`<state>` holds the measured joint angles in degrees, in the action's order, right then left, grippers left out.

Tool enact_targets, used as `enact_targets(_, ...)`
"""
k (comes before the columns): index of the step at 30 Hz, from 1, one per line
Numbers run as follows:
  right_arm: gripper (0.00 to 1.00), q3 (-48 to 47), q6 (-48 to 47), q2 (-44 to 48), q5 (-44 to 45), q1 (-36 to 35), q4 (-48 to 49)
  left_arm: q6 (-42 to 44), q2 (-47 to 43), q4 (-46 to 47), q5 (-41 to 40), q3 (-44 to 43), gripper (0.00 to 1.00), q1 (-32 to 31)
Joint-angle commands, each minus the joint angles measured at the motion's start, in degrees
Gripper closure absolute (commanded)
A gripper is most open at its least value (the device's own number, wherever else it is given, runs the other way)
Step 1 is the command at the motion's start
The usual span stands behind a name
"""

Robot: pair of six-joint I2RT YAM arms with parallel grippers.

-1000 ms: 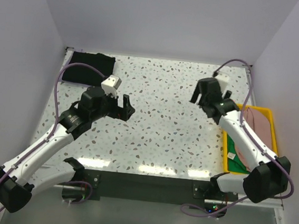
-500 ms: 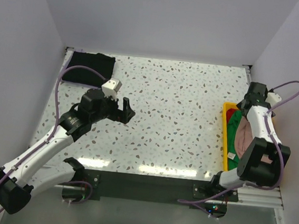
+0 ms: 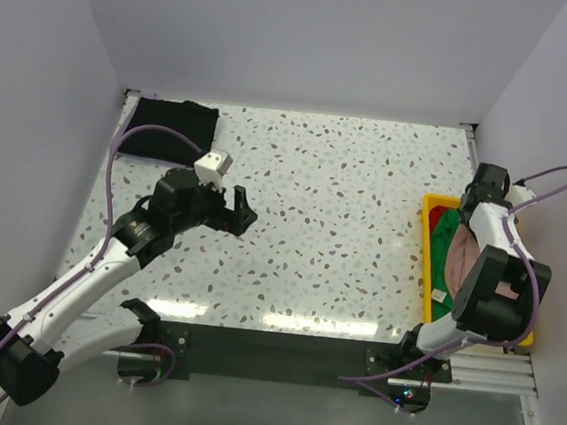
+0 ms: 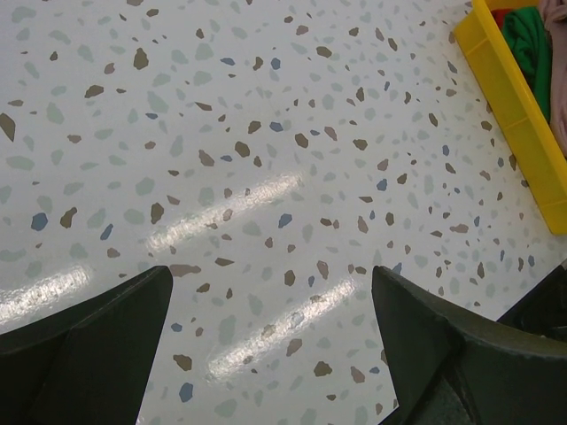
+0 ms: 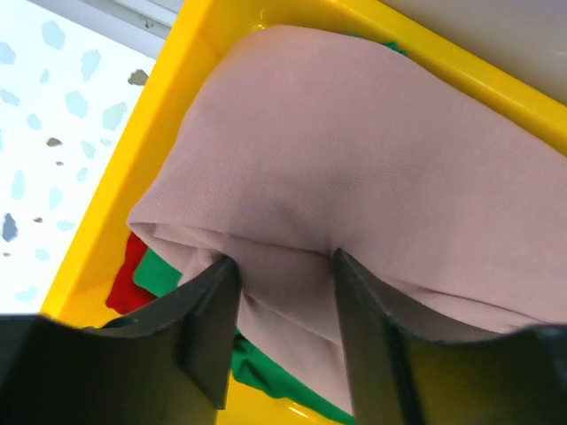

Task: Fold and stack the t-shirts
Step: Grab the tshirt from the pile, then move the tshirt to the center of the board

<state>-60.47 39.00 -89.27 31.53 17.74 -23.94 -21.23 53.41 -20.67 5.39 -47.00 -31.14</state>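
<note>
Lowering further, right tool pinches pink t-shirt.

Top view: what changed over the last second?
The right gripper swung from over mid-table rightward to the yellow bin and now straddles a fold of the pink t-shirt; grip not confirmed. The left gripper, open, barely shifted; the black t-shirt stayed in the far-left corner.

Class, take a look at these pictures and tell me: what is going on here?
The right pincer is down in the yellow bin, fingers pressed into the pink t-shirt with a ridge of cloth between them; a firm grip cannot be confirmed. A green t-shirt and a red t-shirt lie beneath. The left pincer hovers open over the table, holding nothing. A black t-shirt lies folded at the far left corner.
</note>
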Motion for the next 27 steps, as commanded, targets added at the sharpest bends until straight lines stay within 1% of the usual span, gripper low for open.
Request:
enact_targets(1,0.54,0.79,1.87,-0.29,1.34,0.46,4.86,1.28,0.29,2.38,0.85,0.07,0.00,0.37)
enact_targets(2,0.60,0.88,1.87,-0.37,1.17,0.46,4.96,1.28,0.38,2.30,0.59,0.16,0.00,0.37)
enact_targets(3,0.70,0.96,1.87,-0.37,0.64,0.54,5.05,1.28,0.47,2.30,0.59,0.16,0.00,0.37)
enact_targets(5,0.82,0.88,1.52,-0.20,0.29,0.63,4.96,1.28,0.38,2.21,0.15,0.16,0.00,0.55)
enact_targets(6,0.92,0.79,1.43,-0.11,0.11,0.63,4.87,1.28,0.38,2.21,0.06,0.07,0.00,0.55)
enact_targets(7,0.98,0.53,0.99,0.67,-0.15,0.63,4.35,1.28,0.29,2.21,-0.11,0.07,0.00,0.55)
enact_targets(8,1.00,0.44,0.64,1.20,-0.41,0.72,4.00,1.28,0.38,2.12,-0.38,0.07,0.00,0.46)
enact_targets(10,1.00,0.00,-0.50,2.87,-1.46,0.63,3.30,1.28,0.38,2.12,-0.64,-0.02,0.00,0.55)
enact_targets(16,1.00,-4.03,-4.80,11.48,-9.54,0.55,-0.74,1.19,0.73,1.95,-0.99,-0.19,0.00,0.81)
enact_targets(17,1.00,-4.39,-5.25,14.19,-12.43,0.63,-0.93,1.19,0.65,1.95,-1.08,-0.19,0.00,0.73)
enact_targets(20,1.00,-6.94,-6.83,17.98,-17.98,0.55,-1.72,1.19,0.47,1.77,-1.78,-0.02,0.00,0.81)
enact_targets(21,1.00,-7.90,-7.01,20.00,-22.26,0.46,-2.07,1.28,0.21,1.77,-2.13,-0.11,0.00,0.90)
enact_targets(26,1.00,-17.22,-7.54,23.70,-30.90,-0.68,-6.02,1.28,-0.06,1.33,-3.63,-0.11,0.00,0.99)
enact_targets(27,1.00,-19.23,-6.67,24.67,-34.74,-1.73,-5.50,1.20,-0.06,1.33,-3.80,-0.02,0.00,0.99)
